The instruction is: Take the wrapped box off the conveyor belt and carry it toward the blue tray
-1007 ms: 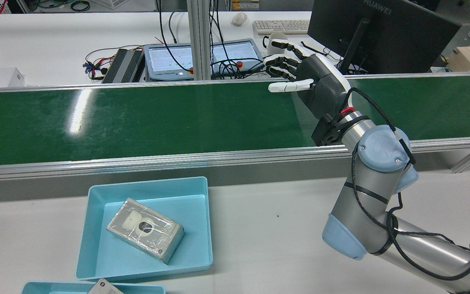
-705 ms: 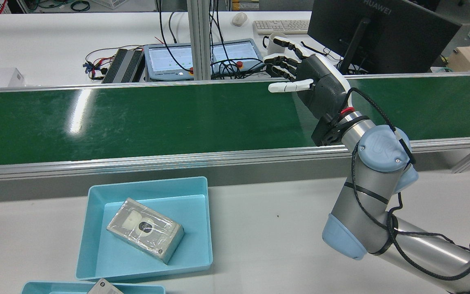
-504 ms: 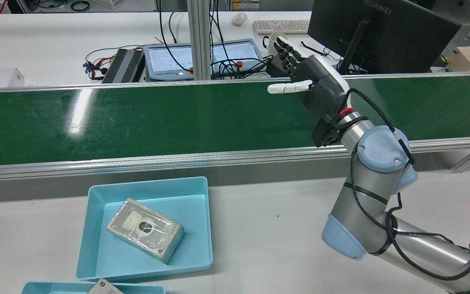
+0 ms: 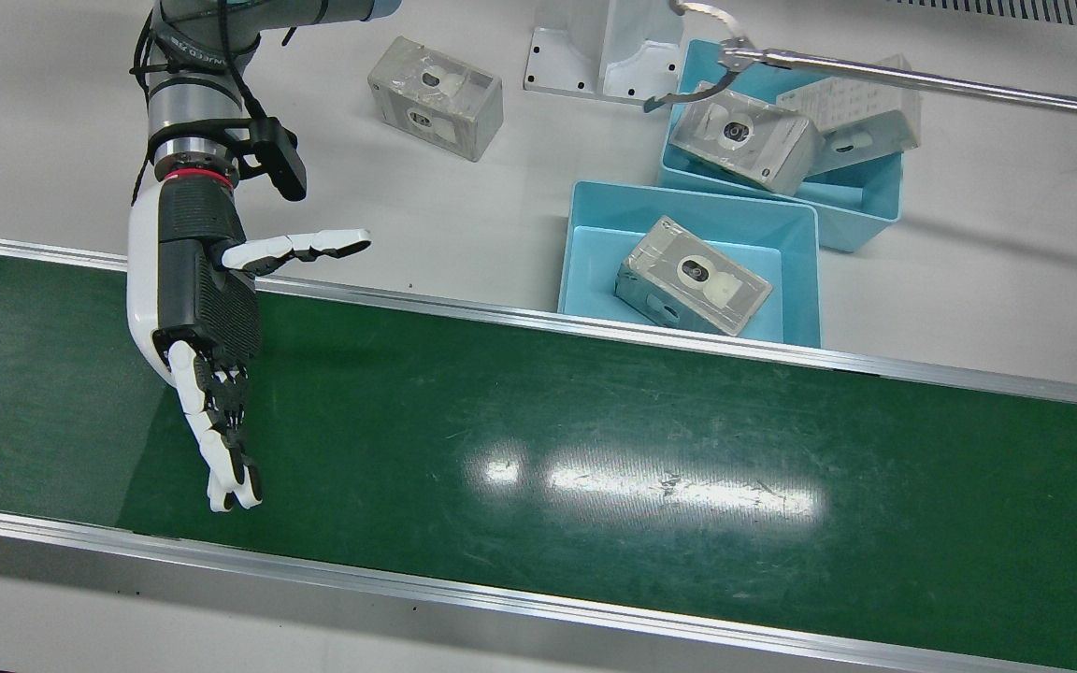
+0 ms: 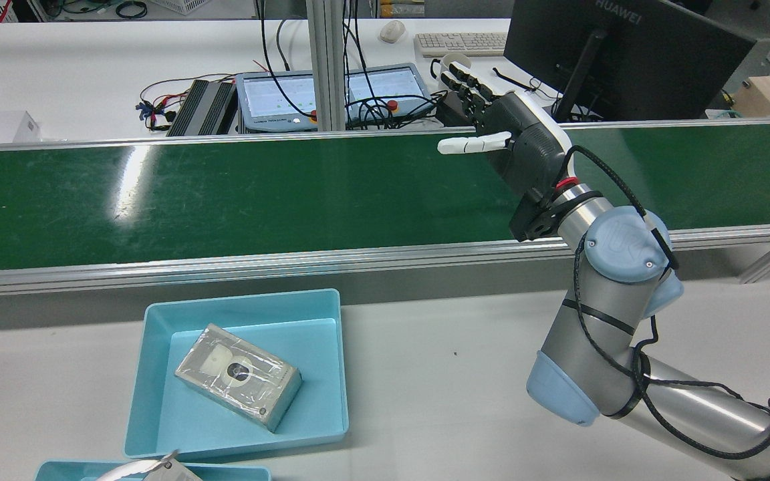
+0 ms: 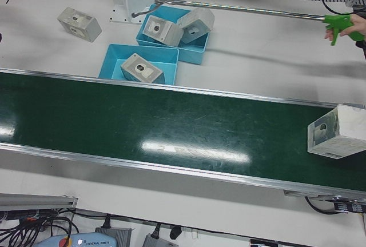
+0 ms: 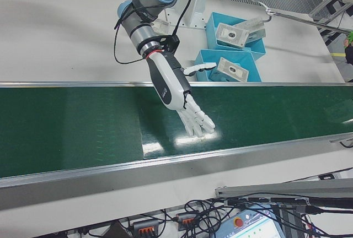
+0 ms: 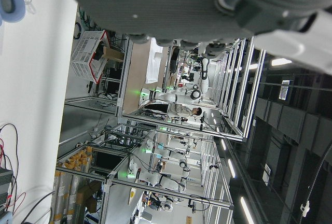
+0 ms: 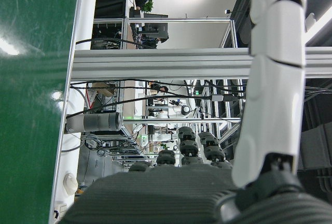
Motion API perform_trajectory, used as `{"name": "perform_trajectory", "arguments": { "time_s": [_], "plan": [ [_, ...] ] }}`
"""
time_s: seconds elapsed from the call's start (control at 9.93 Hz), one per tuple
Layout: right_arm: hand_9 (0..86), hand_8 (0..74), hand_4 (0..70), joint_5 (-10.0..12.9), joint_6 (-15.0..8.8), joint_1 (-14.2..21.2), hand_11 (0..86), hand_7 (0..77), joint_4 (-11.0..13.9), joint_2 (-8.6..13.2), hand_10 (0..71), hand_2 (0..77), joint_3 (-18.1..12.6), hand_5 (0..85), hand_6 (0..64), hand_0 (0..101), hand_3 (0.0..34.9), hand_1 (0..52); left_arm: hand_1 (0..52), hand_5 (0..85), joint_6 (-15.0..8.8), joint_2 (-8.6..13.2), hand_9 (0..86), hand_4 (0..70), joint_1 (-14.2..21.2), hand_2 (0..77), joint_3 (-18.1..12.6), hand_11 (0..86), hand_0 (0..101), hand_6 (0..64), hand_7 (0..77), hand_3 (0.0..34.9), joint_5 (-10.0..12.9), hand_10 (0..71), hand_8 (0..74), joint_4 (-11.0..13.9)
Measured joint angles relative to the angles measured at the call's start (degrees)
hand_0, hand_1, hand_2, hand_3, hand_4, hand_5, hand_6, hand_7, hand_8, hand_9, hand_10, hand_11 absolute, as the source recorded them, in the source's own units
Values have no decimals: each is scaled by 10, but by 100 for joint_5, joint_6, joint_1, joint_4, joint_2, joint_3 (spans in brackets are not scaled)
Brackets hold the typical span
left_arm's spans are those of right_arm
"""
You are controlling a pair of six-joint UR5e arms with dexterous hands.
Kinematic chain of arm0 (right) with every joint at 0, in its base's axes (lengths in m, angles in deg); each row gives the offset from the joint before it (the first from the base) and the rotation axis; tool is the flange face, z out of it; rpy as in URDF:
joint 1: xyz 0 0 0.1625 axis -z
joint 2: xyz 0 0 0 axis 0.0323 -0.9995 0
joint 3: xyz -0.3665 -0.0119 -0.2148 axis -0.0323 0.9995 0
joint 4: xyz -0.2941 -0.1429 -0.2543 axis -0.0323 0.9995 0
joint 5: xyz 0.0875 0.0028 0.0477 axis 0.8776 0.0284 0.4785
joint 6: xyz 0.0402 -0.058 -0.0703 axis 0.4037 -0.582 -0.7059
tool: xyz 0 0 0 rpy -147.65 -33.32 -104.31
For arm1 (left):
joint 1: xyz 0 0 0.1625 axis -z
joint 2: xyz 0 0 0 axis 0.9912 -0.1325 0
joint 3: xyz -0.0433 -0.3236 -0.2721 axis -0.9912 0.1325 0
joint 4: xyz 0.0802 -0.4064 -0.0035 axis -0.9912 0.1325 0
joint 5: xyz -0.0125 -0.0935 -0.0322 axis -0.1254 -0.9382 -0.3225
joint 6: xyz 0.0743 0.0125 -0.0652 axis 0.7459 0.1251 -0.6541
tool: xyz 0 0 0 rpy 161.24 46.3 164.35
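Note:
A wrapped box [image 6: 337, 139] lies on the green conveyor belt [image 6: 189, 127] at the far right of the left-front view, well away from both hands. My right hand [image 4: 197, 318] is open and empty, palm sideways, fingers stretched out over the belt; it also shows in the rear view [image 5: 515, 137] and the right-front view [image 7: 176, 92]. The blue tray [image 4: 585, 210] stands on the white table beside the belt and holds another wrapped box [image 4: 694, 288]. My left hand [image 8: 171, 6] shows only in its own view, holding nothing.
A second blue tray [image 4: 880, 201] behind the first holds two wrapped boxes. A person's long grabber tool [image 4: 875, 70] reaches over it. One loose wrapped box [image 4: 436, 96] lies on the table near my right arm's base.
My right hand's fingers have uncurled and now point straight out over the belt's far edge. The grabber tip has come into the rear view's bottom edge.

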Motion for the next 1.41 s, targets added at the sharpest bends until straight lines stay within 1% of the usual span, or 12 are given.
{"name": "perform_trajectory", "arguments": {
  "time_s": [0.2,0.3,0.4,0.5,0.6,0.81,0.91,1.01,1.11,1.21,1.31,1.41],
  "plan": [
    [11,49,60,1,8,1,11,65,-5,6,0,82,30,82,22,469,1,131,0,11,0,0,5,0,0,11,0,5,0,5,5,0,0,5,5,0],
    [11,0,60,1,10,4,11,76,-7,7,0,82,50,82,22,469,1,131,0,5,0,0,5,0,0,5,0,5,0,5,5,0,0,5,5,0],
    [11,0,60,1,14,9,11,76,-11,17,0,82,87,82,22,469,1,131,0,5,0,0,5,0,0,5,0,5,0,5,5,0,0,5,5,0],
    [11,5,27,-1,12,15,11,5,-35,28,0,55,118,38,0,469,2,131,0,5,0,0,5,0,0,11,0,5,0,5,5,0,0,5,5,0],
    [11,5,38,-8,5,16,11,49,-123,37,0,76,139,44,11,463,0,109,0,5,0,0,5,0,0,5,0,5,0,5,5,0,0,0,5,0],
    [11,27,33,-9,8,12,11,55,-338,20,0,93,178,44,11,455,2,98,0,5,0,0,5,0,0,5,0,5,0,5,5,0,0,5,5,0],
    [11,38,54,-3,16,10,11,76,-436,10,0,93,180,44,22,443,1,98,0,11,0,0,5,0,0,11,0,5,0,5,5,0,0,5,5,0],
    [11,60,120,8,23,8,11,142,-490,5,0,71,173,98,76,457,2,93,0,11,0,0,5,0,0,11,0,5,0,5,5,0,0,5,5,0],
    [11,60,120,26,21,13,11,142,-517,3,0,71,166,98,76,457,2,93,0,11,0,0,5,0,0,5,0,5,0,5,5,0,0,0,5,0],
    [16,82,131,40,15,23,11,185,-531,1,0,82,168,98,93,458,1,98,0,11,0,0,5,0,0,11,0,5,0,5,5,0,0,5,5,0],
    [71,55,131,47,10,30,11,185,-541,-3,0,98,175,98,76,458,2,115,0,11,0,0,5,0,0,11,0,5,0,5,5,0,0,5,5,0],
    [71,55,131,54,1,31,11,185,-537,-6,0,98,179,98,76,458,2,115,0,5,0,0,5,0,0,11,0,5,0,5,5,0,0,5,5,0]
  ]
}}
